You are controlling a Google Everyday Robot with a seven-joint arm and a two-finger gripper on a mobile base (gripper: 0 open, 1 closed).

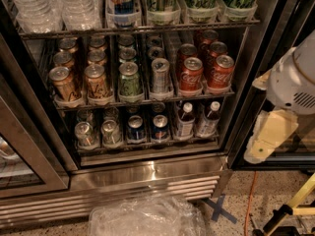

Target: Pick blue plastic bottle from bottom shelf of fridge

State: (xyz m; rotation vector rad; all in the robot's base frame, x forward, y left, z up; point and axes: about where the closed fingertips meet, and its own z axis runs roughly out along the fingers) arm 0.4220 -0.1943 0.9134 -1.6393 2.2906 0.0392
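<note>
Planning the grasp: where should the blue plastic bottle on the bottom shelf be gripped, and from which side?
Probably its labelled body, from the front: the blue plastic bottle stands upright, front of its lane, a can left, a second bottle right, the rack close overhead. The pincer hangs outside, right of the fridge.

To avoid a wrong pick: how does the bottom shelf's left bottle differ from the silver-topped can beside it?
The bottle is taller than the can. The bottle has a white cap; the can a flat silver top. Both stand upright on the bottom shelf. The gripper hangs outside the fridge, at the picture's right.
</note>
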